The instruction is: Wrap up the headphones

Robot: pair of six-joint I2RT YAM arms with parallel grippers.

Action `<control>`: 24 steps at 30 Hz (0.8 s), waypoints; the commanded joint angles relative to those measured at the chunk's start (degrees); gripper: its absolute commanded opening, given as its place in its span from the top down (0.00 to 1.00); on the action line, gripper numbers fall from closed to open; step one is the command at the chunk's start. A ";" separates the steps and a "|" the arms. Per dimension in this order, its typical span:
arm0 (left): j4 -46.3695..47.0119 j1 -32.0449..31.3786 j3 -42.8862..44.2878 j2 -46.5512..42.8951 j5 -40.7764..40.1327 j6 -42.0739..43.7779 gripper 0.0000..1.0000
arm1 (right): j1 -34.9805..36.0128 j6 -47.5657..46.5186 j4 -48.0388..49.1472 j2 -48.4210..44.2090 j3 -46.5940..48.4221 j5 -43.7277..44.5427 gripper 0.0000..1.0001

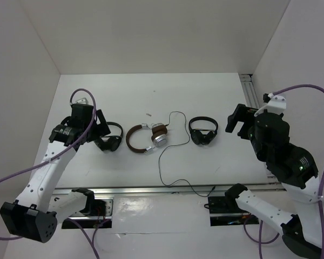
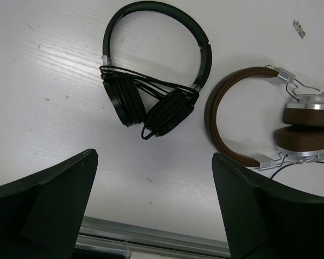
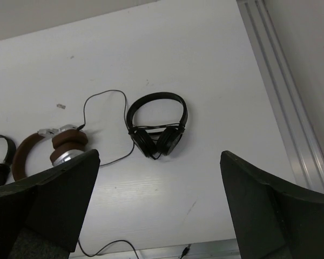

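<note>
The brown headphones (image 1: 147, 138) lie mid-frame on the white worktop (image 1: 205, 97), between the left black pair (image 1: 110, 139) and the right black pair (image 1: 203, 131). Their thin cable (image 1: 162, 162) trails loose downward. The left pincer (image 2: 154, 162) and the right pincer (image 1: 236, 123) stand wide open, holding nothing.

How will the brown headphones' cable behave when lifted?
The cable lies in thin, loose curves, so it is probably floppy and would drape when lifted. It looks light, so the metal-cupped headphones likely stay put until it pulls taut. Being so thin, it may slip from a loose pinch.
</note>
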 commanded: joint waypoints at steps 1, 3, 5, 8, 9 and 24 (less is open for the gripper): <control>2.32 -0.59 0.74 -2.28 1.25 0.62 0.00 | 0.42 0.28 3.89 -2.13 0.60 1.69 0.00; 2.84 -0.60 0.74 -2.29 2.74 1.94 0.00 | 0.42 -0.42 5.29 -2.93 0.59 0.99 0.00; 3.45 -1.38 0.74 -1.76 6.32 3.26 0.00 | 0.42 -0.42 5.30 -3.46 0.06 0.98 0.00; 5.12 -3.31 0.74 -0.71 10.37 4.76 0.00 | 0.42 -1.04 5.92 -4.07 -0.55 1.50 0.00; 5.13 -3.84 0.74 -0.70 10.39 5.37 0.00 | 0.42 -1.04 5.92 -3.47 -0.55 1.51 0.00; 8.82 -11.22 11.81 20.90 17.69 1.69 0.10 | 0.42 -1.04 14.00 -2.58 -10.13 -12.54 0.00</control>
